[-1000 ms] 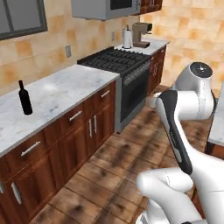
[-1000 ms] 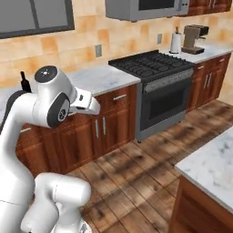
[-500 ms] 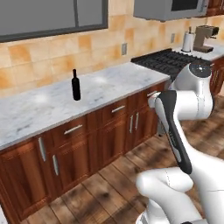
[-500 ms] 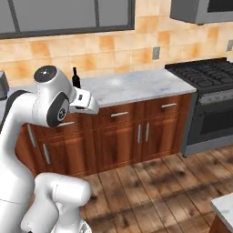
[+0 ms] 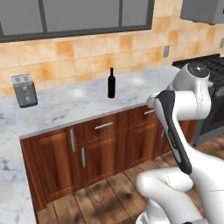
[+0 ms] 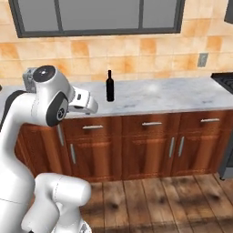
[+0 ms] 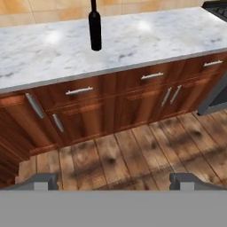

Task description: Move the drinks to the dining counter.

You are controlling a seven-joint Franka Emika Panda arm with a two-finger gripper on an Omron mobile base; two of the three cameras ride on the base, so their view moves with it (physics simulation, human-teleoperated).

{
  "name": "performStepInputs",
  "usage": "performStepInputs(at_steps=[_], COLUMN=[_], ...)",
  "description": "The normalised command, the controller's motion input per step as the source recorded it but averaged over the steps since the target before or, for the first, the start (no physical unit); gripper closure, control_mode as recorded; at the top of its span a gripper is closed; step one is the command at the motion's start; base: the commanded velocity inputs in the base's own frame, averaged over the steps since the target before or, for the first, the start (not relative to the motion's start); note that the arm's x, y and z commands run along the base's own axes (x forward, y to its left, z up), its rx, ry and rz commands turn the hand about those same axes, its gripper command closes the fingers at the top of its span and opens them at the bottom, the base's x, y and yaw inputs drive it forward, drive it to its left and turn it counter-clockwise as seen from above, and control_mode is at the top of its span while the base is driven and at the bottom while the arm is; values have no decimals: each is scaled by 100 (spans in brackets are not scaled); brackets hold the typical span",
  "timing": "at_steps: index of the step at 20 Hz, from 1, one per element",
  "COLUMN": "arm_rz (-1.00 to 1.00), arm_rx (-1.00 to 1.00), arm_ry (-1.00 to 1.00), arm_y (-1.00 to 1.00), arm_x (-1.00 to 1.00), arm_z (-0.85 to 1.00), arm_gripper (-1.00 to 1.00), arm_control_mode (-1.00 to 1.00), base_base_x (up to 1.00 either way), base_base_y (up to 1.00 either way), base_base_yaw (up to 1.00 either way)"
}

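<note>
Now my base has swung round: wine bottle (image 5: pixel 111 83) faces me, upright about midway between front and back edges of desk, well apart from toaster (image 5: pixel 25 90). Pincer (image 7: pixel 113 181) spread wide, holding nothing. Approach comes next, I judge.

The wine bottle (image 5: pixel 111 83) (image 6: pixel 109 86) (image 7: pixel 94 27) stands upright on the table (image 5: pixel 83 105) (image 6: pixel 173 98) (image 7: pixel 146 40), about midway between its front and back edges, clear of the tiled wall (image 5: pixel 87 61) (image 6: pixel 150 52). A toaster (image 5: pixel 24 90) sits on the same table, well apart to the bottle's left. A window (image 5: pixel 78 17) (image 6: pixel 98 16) spans the wall above. Cabinets (image 5: pixel 100 148) (image 6: pixel 150 145) (image 7: pixel 111 102) with drawers run under the table, and the wood floor (image 5: pixel 105 201) (image 6: pixel 159 205) (image 7: pixel 133 155) lies in front of them. The stove (image 5: pixel 210 70) (image 6: pixel 224 82) adjoins the table at its right end. The end effector (image 7: pixel 114 181) hangs over the floor, in front of the cabinets, well short of the bottle.
</note>
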Motion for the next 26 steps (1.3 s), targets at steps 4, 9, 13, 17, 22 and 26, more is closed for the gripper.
performStepInputs(at_steps=[4, 9, 13, 17, 22, 26], arm_rz=[0, 0, 0, 0, 0, 0], arm_rx=[0, 0, 0, 0, 0, 0], arm_ry=[0, 0, 0, 0, 0, 0], arm_y=[0, 0, 0, 0, 0, 0], arm_x=[0, 0, 0, 0, 0, 0], arm_z=[0, 0, 0, 0, 0, 0], arm_gripper=[-100, -100, -100, -100, -100, -100], arm_control_mode=[100, 100, 100, 100, 100, 100], base_base_x=[44, 53, 51, 52, 49, 39], base_base_y=[0, -13, -27, -35, -23, -3], base_base_yaw=[20, 9, 6, 5, 4, 6])
